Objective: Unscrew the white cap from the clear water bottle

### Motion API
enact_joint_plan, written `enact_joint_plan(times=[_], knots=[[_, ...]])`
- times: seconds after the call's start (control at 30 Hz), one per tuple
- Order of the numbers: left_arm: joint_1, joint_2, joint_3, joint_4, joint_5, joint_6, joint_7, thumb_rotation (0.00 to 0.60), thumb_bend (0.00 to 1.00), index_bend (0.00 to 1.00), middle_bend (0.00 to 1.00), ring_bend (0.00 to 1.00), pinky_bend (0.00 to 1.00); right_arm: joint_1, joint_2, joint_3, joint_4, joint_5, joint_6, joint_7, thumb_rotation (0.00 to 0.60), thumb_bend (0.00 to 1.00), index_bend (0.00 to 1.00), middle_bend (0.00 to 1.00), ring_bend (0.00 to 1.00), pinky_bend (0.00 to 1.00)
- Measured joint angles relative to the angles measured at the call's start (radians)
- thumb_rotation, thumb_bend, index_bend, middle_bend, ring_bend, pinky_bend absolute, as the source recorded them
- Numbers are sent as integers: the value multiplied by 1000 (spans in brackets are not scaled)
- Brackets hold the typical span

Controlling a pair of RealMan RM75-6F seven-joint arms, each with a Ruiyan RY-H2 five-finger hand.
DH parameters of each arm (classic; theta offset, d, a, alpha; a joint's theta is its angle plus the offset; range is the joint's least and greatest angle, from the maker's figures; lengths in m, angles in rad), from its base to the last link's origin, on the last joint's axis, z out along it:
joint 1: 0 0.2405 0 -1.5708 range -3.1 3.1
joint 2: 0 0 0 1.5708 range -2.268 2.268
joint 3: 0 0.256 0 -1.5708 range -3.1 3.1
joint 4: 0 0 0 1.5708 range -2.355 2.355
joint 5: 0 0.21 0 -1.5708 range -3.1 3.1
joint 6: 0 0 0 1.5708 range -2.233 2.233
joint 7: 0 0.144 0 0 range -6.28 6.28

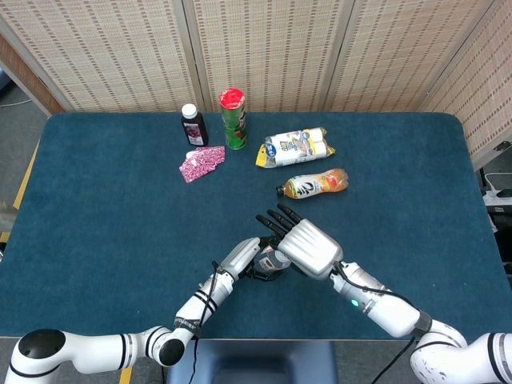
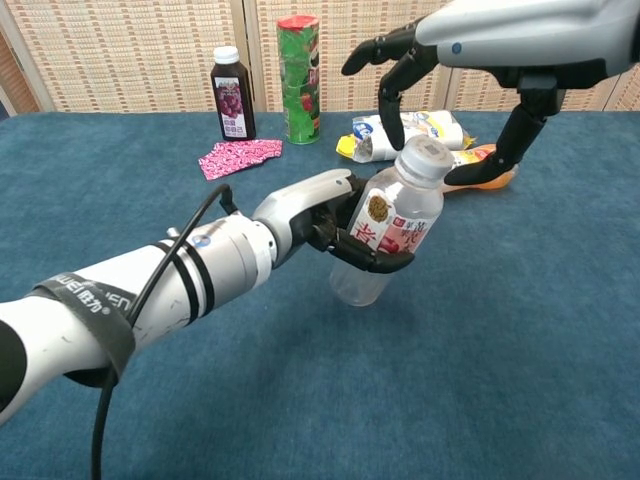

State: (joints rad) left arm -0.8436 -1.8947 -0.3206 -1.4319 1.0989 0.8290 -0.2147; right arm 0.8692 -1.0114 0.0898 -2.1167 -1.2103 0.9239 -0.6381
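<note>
the left hand (image 2: 318, 222) grips the tilted bottle (image 2: 387, 233) near the table's 6 o'clock edge, so the open right hand (image 2: 470, 60), fingers spread above, should drop squarely over the cap (image 2: 422, 158) before closing and twisting.

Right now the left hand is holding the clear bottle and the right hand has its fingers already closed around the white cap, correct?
Not quite. The left hand does hold the clear bottle, but in the chest view the right hand hovers over the white cap with its fingers spread, not closed on it.
</note>
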Motion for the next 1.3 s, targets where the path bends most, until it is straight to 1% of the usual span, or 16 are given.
enact_joint_plan(times=[0.53, 0.77, 1.0, 1.03, 1.1, 1.17, 1.23, 1.3], knots=[[-3, -1, -1, 6, 1, -6, -8, 600, 351, 421, 507, 271, 282, -2, -17, -7, 3, -10, 2, -26, 600, 180, 478, 0, 0, 0], [-10, 1, -15, 31, -12, -19, -16, 600, 351, 421, 508, 271, 282, -13, 7, -18, -16, -63, -5, -1, 600, 180, 492, 0, 0, 0], [-20, 2, -35, 64, -27, -38, -37, 600, 350, 421, 508, 270, 282, -40, 50, -31, -43, -129, 5, 14, 600, 180, 480, 0, 0, 0], [-20, 4, -35, 65, -27, -37, -38, 600, 350, 421, 508, 271, 282, -44, 53, -30, -44, -130, 9, 17, 600, 180, 468, 0, 0, 0], [-18, 9, -36, 65, -27, -34, -38, 600, 350, 421, 508, 271, 282, -50, 54, -25, -39, -128, 23, 21, 600, 180, 397, 0, 0, 0], [-16, 13, -33, 61, -27, -33, -37, 600, 350, 421, 508, 271, 282, -59, 49, -18, -28, -123, 42, 26, 600, 180, 255, 0, 0, 0], [-15, 15, -31, 58, -28, -32, -34, 600, 350, 421, 508, 271, 282, -64, 42, -11, -18, -110, 52, 31, 600, 179, 165, 0, 0, 0], [-14, 15, -29, 54, -28, -30, -30, 600, 351, 421, 508, 271, 282, -64, 34, -3, -7, -85, 53, 31, 600, 180, 102, 0, 0, 0]])
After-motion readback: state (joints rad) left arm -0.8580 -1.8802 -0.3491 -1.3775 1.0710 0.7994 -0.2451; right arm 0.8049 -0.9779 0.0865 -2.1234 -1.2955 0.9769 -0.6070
